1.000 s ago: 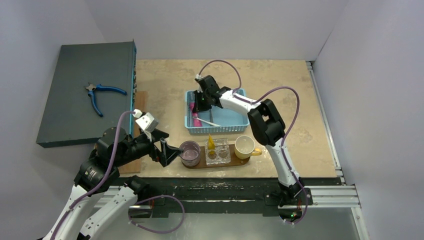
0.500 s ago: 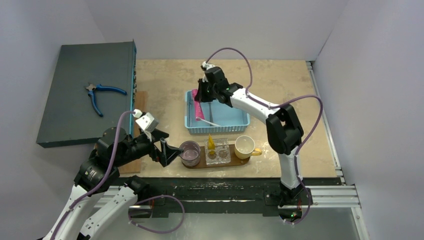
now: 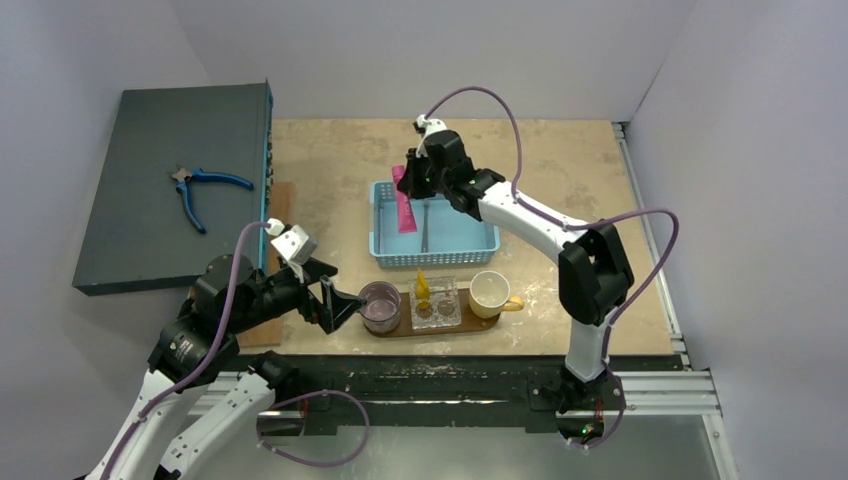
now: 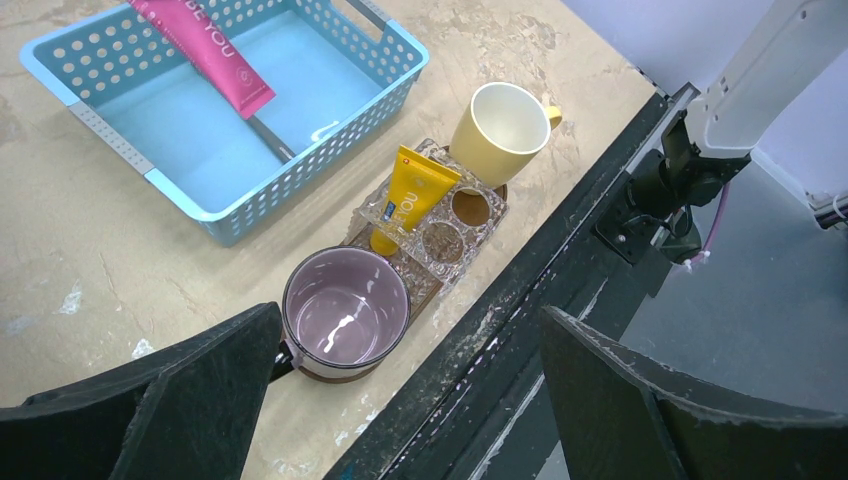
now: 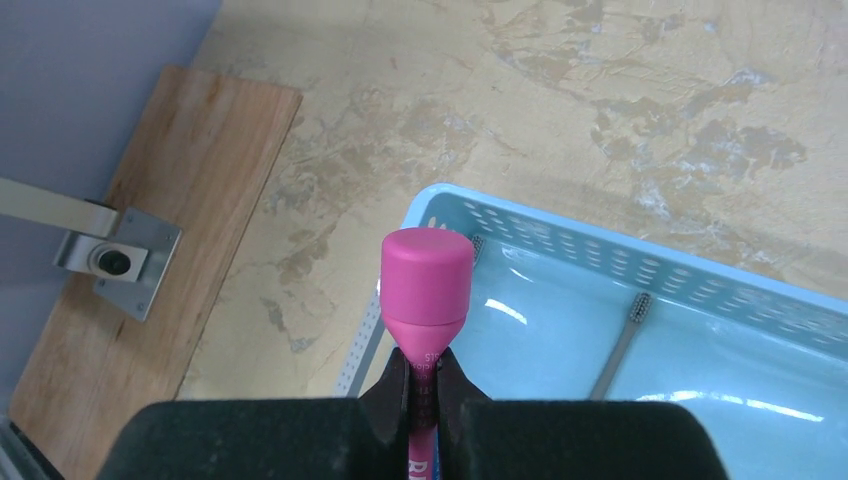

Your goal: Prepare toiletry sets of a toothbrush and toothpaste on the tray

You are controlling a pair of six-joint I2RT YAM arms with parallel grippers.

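Note:
My right gripper is shut on the magenta-pink toothpaste tube and holds it above the left part of the blue basket. In the right wrist view the fingers pinch the tube just under its cap. The slim pale toothbrush lies in the basket, and it also shows in the right wrist view. The yellow toothpaste tube stands in a clear holder on the dark wooden tray. My left gripper is open and empty just left of the tray.
A purple mug and a cream cup stand on the tray's two ends. A lighter wooden board lies left of the basket. Blue-handled pliers lie on a dark box at far left. The table's black front rail is close.
My right gripper has risen out of the basket with the pink tube and moved back and to the right. The left arm has not moved.

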